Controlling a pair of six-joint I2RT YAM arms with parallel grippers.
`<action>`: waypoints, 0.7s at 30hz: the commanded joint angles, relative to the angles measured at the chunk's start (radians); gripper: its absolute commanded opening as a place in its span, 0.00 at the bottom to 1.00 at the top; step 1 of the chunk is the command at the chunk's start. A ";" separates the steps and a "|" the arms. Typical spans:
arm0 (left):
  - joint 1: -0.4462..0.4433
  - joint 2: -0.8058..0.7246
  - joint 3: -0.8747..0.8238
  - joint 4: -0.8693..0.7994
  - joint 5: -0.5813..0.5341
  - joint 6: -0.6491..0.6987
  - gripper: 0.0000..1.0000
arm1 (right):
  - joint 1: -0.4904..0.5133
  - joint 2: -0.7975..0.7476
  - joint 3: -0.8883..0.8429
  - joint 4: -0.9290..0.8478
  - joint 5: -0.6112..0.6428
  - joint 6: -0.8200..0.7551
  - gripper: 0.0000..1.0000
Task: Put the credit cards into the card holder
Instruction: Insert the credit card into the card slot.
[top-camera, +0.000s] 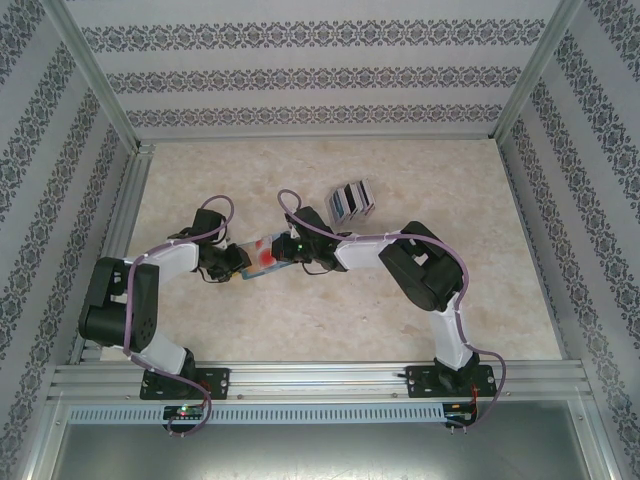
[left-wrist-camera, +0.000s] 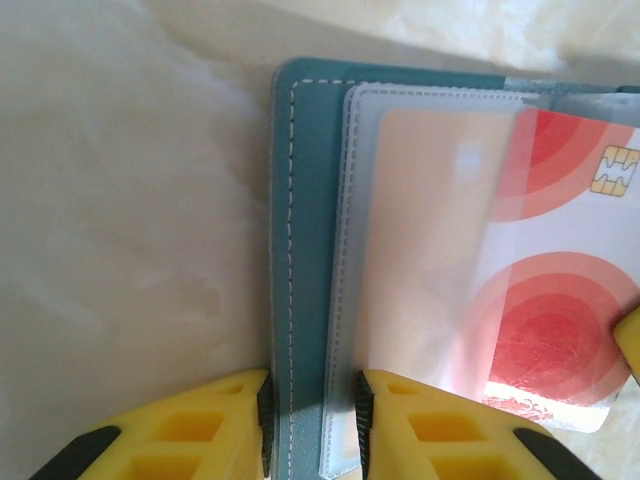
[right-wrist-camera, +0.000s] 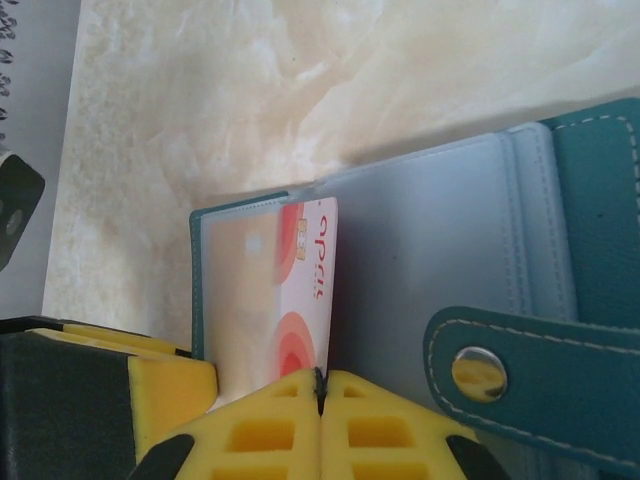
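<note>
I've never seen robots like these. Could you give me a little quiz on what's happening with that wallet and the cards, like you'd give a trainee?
1. True or false: the red-circled card sits fully inside the clear sleeve of the card holder.
2. The jaws of the right gripper are: A) wide open, B) shut, C) half open.
3. In the overhead view, where do the spare cards lie relative to the card holder?

Key:
1. False. Its chip end sticks out of the sleeve.
2. B.
3. Up and to the right of it in that picture, not touching it.
</note>
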 joint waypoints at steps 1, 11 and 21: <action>-0.017 0.043 0.032 0.005 0.016 0.045 0.30 | 0.019 0.005 -0.041 -0.052 -0.083 -0.029 0.07; -0.016 0.069 0.062 0.016 0.014 0.038 0.30 | -0.024 0.012 -0.022 -0.106 -0.175 -0.043 0.07; -0.017 0.119 0.098 0.016 0.032 0.049 0.30 | -0.018 0.050 0.128 -0.292 -0.211 -0.130 0.08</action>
